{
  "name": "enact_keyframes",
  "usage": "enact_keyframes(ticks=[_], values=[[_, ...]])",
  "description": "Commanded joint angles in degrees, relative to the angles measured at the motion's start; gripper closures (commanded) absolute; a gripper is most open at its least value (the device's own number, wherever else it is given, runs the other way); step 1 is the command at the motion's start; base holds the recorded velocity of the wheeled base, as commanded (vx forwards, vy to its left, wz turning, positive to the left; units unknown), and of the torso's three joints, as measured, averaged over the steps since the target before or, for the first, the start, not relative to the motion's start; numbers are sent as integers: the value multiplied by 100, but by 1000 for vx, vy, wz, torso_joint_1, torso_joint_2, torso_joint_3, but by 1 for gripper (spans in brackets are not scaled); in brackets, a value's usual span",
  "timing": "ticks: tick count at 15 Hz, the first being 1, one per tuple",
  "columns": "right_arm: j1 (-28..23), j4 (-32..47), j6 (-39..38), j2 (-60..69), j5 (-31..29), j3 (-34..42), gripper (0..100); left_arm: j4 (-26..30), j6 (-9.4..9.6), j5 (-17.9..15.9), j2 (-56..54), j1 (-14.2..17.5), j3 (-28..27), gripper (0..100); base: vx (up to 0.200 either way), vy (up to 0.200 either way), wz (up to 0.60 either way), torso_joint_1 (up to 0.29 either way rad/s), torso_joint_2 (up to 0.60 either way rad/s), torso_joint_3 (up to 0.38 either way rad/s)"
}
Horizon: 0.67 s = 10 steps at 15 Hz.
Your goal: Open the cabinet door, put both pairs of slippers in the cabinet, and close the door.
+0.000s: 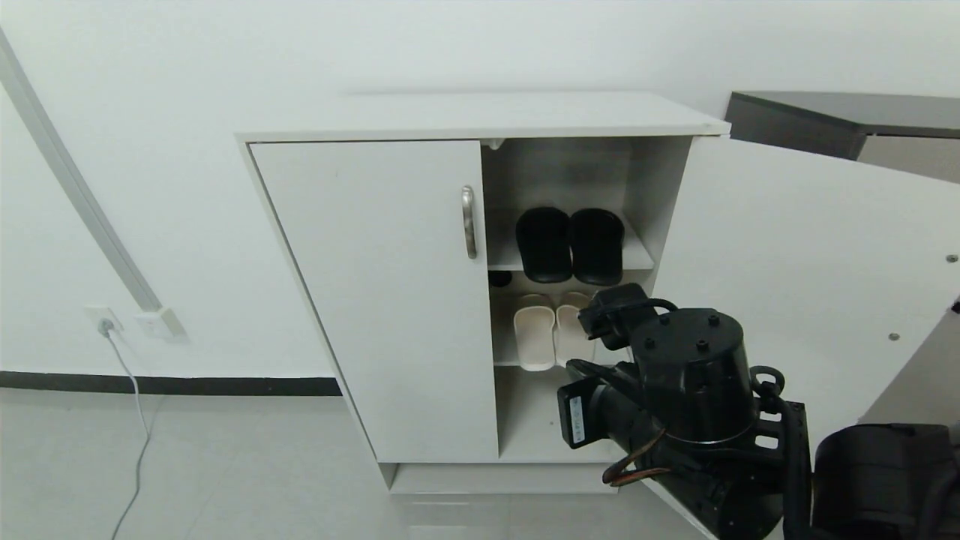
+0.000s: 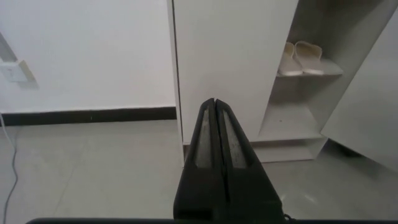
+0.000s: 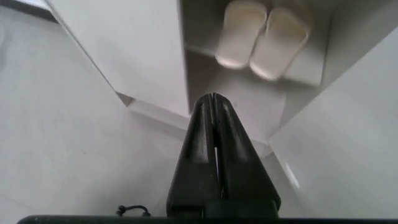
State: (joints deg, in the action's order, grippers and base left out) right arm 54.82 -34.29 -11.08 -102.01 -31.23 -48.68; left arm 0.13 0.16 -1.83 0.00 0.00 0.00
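Both pairs inside cabinet [image 1: 480,114]: black slippers [image 1: 570,244] upper shelf, white slippers [image 1: 535,334] below. Door [image 1: 787,262] hangs wide open. Right gripper [image 3: 214,101] clenched, empty, before cabinet opening; left gripper [image 2: 214,107] clenched too. I'd push door's outer face, steady, till flush.

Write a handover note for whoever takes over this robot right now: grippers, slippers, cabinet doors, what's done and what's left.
Left gripper: fingers shut, empty, over the floor in front of the cabinet.
Right gripper: fingers shut, empty, in front of the open compartment.
Black slippers sit on the upper shelf, cream slippers on the shelf below, both inside.
Right door stands wide open; left door is shut.
Done: door opened, both pairs stowed.
Left: close the open door.
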Motion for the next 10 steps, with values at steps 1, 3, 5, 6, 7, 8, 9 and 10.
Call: enact_keyframes(ticks=[1,3,5,6,7,8,9,10], values=[[-24,10,1,-12,-6,-1,100,4,2,-2,0,0,0,100,0,0,0,22,-530,-359],[-59,10,1,-21,3,7,100,-5,2,-2,0,0,0,100,0,0,0,83,-481,-366],[-59,10,-8,-29,3,16,100,4,-7,-2,0,0,0,100,0,0,0,119,-464,-352],[-59,10,-8,-29,3,16,100,4,2,-2,0,0,-9,100,0,0,0,129,-466,-330],[-59,10,-8,-29,3,16,100,4,2,-2,0,0,0,100,0,0,0,115,-466,-325],[-59,1,-8,-29,3,16,100,4,-7,-2,0,0,0,100,0,0,0,144,-471,-330],[-59,1,-8,-21,3,16,100,4,2,7,0,0,0,100,0,0,0,154,-466,-325],[-59,1,-8,-21,3,16,100,4,2,7,0,0,0,100,0,0,0,163,-481,-330]])
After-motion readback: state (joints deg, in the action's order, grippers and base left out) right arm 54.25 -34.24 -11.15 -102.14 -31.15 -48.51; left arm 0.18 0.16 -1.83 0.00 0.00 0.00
